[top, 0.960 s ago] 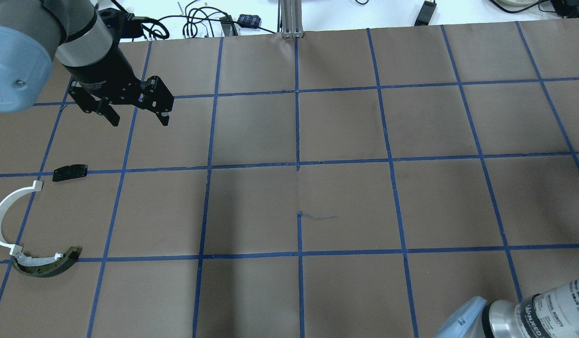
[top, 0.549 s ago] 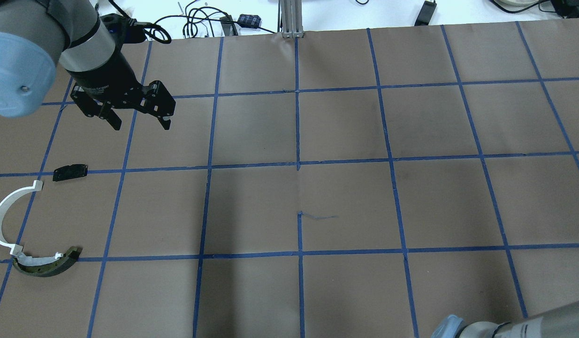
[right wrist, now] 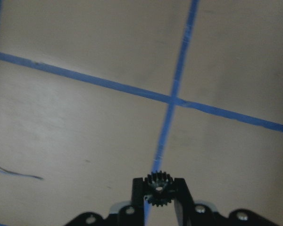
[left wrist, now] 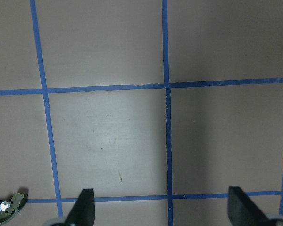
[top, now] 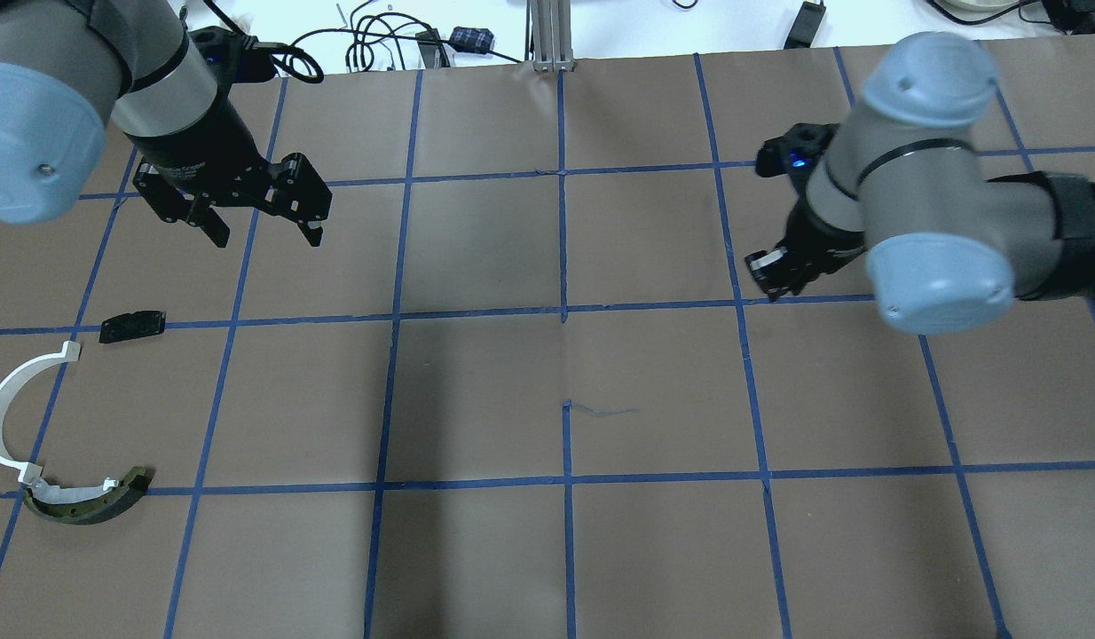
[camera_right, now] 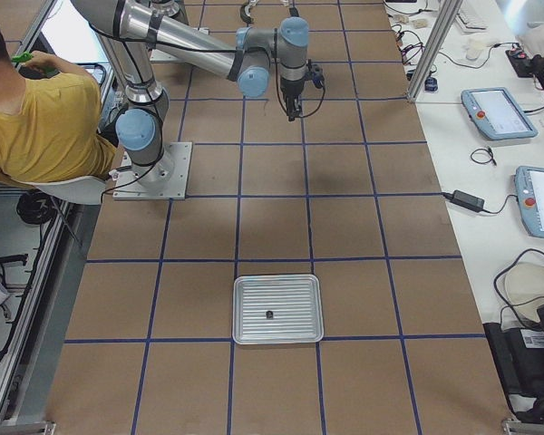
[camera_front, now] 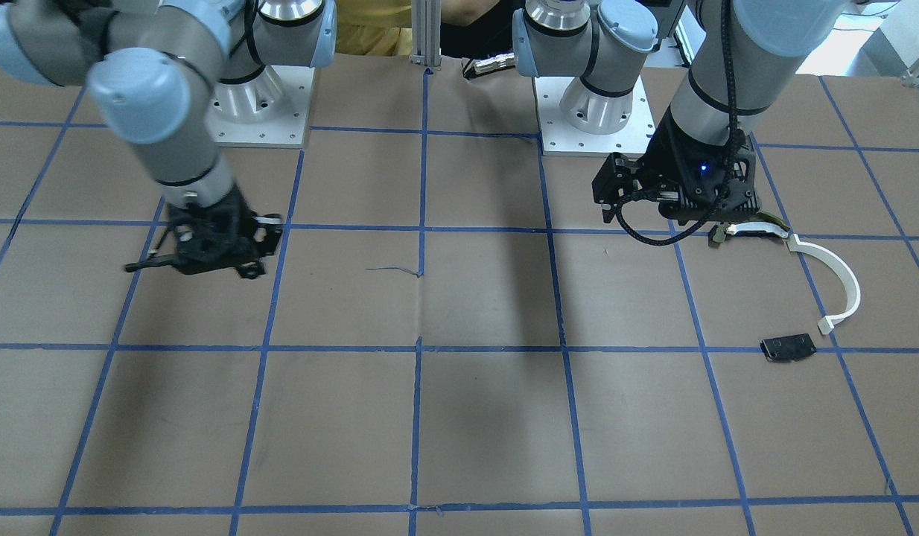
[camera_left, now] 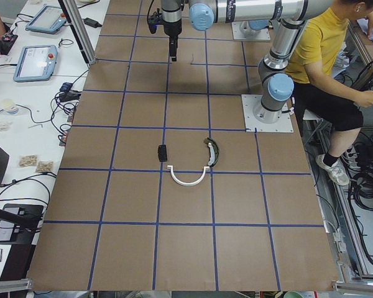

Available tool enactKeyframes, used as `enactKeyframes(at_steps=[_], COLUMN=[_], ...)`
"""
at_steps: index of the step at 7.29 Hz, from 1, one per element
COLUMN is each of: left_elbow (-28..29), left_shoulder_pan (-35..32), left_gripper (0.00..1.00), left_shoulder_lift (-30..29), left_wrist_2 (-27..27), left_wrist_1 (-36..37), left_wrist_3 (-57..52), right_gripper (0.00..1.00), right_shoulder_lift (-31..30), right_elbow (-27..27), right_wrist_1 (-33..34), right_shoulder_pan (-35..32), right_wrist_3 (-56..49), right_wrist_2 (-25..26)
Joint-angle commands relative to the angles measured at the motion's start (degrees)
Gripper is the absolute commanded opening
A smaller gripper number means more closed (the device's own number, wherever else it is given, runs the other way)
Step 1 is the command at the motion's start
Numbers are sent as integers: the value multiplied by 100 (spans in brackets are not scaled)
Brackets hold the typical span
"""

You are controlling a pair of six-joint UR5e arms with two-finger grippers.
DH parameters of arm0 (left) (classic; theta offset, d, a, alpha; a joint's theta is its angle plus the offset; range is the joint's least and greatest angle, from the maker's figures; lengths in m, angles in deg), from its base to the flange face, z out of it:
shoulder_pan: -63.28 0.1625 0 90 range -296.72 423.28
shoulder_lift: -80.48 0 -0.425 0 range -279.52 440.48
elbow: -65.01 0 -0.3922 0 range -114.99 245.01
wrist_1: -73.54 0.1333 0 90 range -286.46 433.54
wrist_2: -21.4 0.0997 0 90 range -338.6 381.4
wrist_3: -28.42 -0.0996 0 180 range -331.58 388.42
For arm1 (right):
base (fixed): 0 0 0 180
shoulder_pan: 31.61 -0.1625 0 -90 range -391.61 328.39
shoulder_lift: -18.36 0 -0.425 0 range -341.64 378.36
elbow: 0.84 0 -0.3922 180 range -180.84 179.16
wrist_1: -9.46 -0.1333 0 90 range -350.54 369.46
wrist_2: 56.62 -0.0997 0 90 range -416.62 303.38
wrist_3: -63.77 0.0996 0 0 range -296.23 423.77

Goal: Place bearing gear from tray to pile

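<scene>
My right gripper [top: 768,275] is shut on a small black toothed gear [right wrist: 159,182], which shows between the fingertips in the right wrist view, held above the brown table right of centre. The pile lies at the table's left: a white arc strip [top: 4,410], a dark curved piece [top: 86,504] and a flat black plate [top: 132,326]. My left gripper [top: 265,232] is open and empty, hovering behind the pile. The metal tray [camera_right: 276,335] shows only in the exterior right view, with one small dark part [camera_right: 268,314] in it.
Blue tape lines [top: 563,311] grid the brown table. Cables and a post [top: 547,35] sit past the far edge. A seated person in yellow [camera_left: 326,43] is behind the robot bases.
My right arm has swung up from the lower right corner into the right half of the overhead view, carrying the gear. My left gripper has barely moved.
</scene>
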Motion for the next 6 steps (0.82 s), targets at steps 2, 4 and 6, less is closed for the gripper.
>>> enactKeyframes(at_steps=[2, 4, 6], left_elbow=[-5, -5, -5], left_shoulder_pan=[1, 1, 1], left_gripper=[100, 100, 100], left_shoulder_lift=[-2, -2, -2], left_wrist_2=[0, 0, 0], left_wrist_1=[-7, -8, 1], left_wrist_3=[-9, -9, -9], right_gripper=[8, 27, 100], right_shoulder_lift=[1502, 1917, 1981], right_elbow=[-261, -535, -544], right_wrist_1=[1785, 1736, 1692], right_shoulder_pan=[-2211, -2392, -2340], right_wrist_3=[2681, 2954, 2984], right_wrist_2=[-278, -286, -181])
